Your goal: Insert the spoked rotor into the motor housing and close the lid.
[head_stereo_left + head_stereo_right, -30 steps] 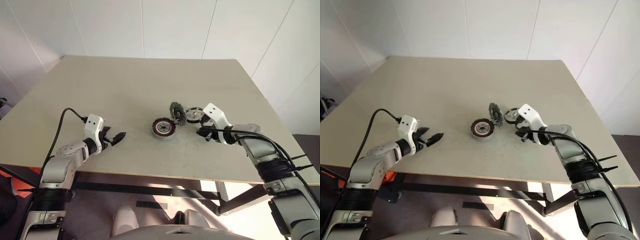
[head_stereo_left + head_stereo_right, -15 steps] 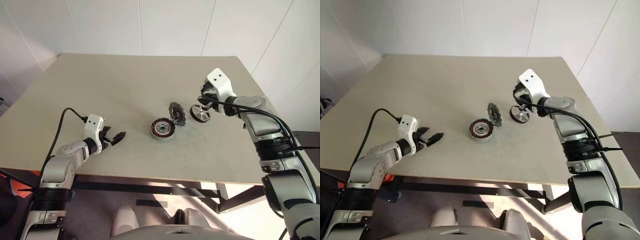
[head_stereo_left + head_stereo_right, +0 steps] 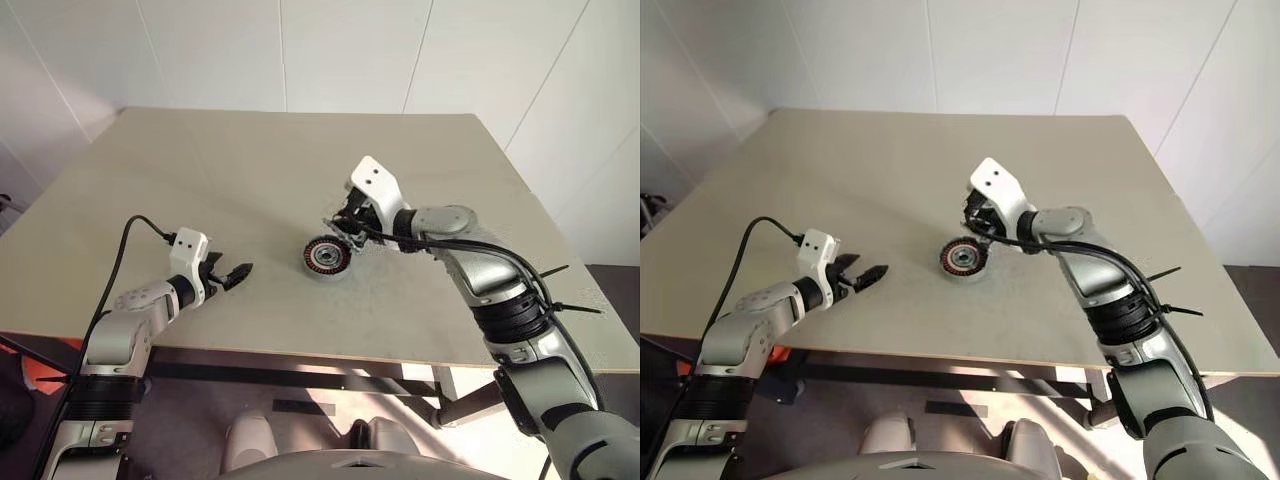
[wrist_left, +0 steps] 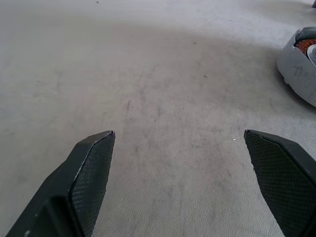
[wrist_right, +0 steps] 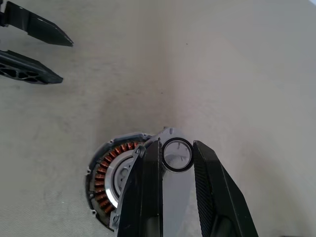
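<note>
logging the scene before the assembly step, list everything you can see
table: 1, beige, under everything
motor housing: 1, grey with copper windings, on the table, centre front
disc part: 1, grey with a ring hub, held just above the housing; rotor or lid, cannot tell
wall: white panels, behind the table
left gripper: 1, black fingers, open, over the table left of the housing
right gripper: 1, black fingers, shut on the disc part's hub

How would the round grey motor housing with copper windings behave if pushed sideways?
The round grey motor housing lies flat and low on the beige table, so it would probably slide, not tip or roll. Its metal-looking shell and copper windings suggest it is stiff and fairly heavy for its size.
</note>
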Tool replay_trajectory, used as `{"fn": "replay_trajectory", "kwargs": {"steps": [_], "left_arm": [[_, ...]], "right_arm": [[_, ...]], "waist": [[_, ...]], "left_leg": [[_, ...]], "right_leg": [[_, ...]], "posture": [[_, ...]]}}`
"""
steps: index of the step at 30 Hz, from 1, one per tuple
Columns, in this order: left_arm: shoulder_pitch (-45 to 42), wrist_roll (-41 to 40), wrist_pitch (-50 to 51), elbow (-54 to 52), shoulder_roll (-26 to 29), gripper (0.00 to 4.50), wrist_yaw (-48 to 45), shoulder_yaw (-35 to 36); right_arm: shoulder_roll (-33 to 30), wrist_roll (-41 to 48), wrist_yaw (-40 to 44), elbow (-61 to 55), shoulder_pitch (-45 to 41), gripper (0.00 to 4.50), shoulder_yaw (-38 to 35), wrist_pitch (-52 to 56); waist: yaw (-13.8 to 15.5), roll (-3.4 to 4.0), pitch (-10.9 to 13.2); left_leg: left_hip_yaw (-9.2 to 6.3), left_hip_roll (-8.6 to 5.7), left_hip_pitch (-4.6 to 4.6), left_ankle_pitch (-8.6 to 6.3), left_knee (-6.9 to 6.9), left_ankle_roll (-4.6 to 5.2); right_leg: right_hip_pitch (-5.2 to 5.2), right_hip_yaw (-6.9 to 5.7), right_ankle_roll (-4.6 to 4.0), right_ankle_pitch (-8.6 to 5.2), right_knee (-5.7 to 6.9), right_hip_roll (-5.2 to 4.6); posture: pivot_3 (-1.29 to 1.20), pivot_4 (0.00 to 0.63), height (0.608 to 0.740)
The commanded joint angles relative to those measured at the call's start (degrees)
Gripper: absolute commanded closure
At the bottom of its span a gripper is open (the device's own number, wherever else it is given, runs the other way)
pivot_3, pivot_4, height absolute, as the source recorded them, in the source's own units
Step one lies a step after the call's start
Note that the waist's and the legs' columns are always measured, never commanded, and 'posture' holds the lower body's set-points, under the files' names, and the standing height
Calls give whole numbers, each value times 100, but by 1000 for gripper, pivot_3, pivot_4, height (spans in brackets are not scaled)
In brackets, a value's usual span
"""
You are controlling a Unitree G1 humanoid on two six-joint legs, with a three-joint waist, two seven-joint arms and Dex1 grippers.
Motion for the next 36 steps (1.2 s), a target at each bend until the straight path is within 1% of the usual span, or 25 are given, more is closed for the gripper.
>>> {"fn": "replay_trajectory", "kwargs": {"steps": [1,8,10,15,19,25,36], "left_arm": [[-38,23,-60,-149,21,68,17,20],[45,19,-74,-204,-52,68,49,-10],[49,27,-88,-186,-82,68,53,-29],[-21,59,-117,-80,-133,68,46,-67],[-57,79,-119,-33,-155,68,36,-68],[53,62,-97,-68,-109,68,45,23],[109,46,-97,-126,-95,68,100,109]], "right_arm": [[5,44,14,-306,-82,3926,49,-28],[10,90,9,-557,-316,3926,13,24],[28,170,12,-674,-514,3926,-69,130],[283,354,-31,-697,-870,3926,-42,315],[532,189,-206,-286,-837,3926,254,183],[830,268,-347,-180,-666,3926,439,402],[631,-32,-530,419,-359,3926,592,192]], "waist": [[2,0,0],[1,0,0],[1,0,0],[0,0,0],[-3,-1,0],[1,-1,0],[0,-1,0]], "left_leg": [[0,0,-1,0,0,0],[0,0,0,2,0,-4],[0,0,0,2,0,-4],[-1,0,3,3,0,-5],[0,0,5,3,0,-5],[-1,0,3,5,-1,-8],[-2,0,5,9,-1,-16]], "right_leg": [[0,0,0,0,0,0],[0,1,0,0,0,0],[-1,1,0,0,1,0],[-1,2,1,0,5,1],[0,3,1,0,6,1],[-1,2,0,0,7,1],[0,2,1,0,11,1]], "posture": [[0,0,740],[0,0,740],[0,0,740],[0,0,740],[0,0,740],[0,0,740],[0,0,740]]}}
